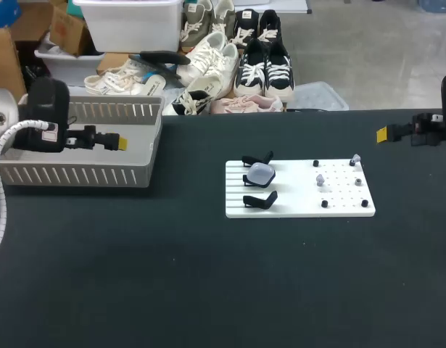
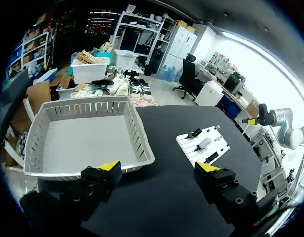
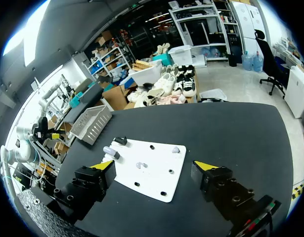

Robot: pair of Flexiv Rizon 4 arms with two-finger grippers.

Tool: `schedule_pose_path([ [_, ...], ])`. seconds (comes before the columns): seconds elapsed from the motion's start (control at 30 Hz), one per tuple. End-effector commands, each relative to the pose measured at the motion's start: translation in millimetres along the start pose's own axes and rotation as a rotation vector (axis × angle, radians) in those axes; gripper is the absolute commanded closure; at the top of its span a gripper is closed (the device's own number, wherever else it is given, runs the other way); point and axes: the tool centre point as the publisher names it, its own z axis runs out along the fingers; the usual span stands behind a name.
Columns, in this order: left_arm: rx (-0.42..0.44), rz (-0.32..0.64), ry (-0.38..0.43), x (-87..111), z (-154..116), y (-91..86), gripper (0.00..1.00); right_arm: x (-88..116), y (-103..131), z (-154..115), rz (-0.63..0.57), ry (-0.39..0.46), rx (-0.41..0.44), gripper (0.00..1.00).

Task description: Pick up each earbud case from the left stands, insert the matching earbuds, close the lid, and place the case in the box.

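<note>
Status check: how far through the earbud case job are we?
Done: nothing visible; the box shows no case. In hand: nothing; left hand and right hand are open and empty. Left: every step for the earbud case on the white board, with earbuds on pegs nearby.

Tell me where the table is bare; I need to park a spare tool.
The table is bare all along the near side, in the strip between the basket and the white board, and right of the board. Crowded: the board's stands, earbud case and pegs.
</note>
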Motion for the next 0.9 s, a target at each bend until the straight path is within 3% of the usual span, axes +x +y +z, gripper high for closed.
schedule_pose_path([
  [0.03, 0.054, 0.077, 0.003, -8.4, 13.1, -7.2, 0.00, -0.8, -0.6, 0.1, 0.000, 0.003, -0.002, 0.00],
  [0.33, 0.220, 0.364, 0.016, -24.4, 41.3, -46.5, 0.00, -0.8, -0.6, 0.1, 0.000, 0.003, -0.002, 0.00],
  [0.6, 0.369, 0.592, 0.027, -26.7, 67.4, -86.8, 0.00, -0.8, -0.6, 0.1, 0.000, 0.003, -0.002, 0.00],
  [0.9, 0.491, 0.758, 0.015, -22.0, 101.9, -113.0, 0.00, -0.8, -0.6, 0.1, 0.000, 0.003, -0.002, 0.00],
])
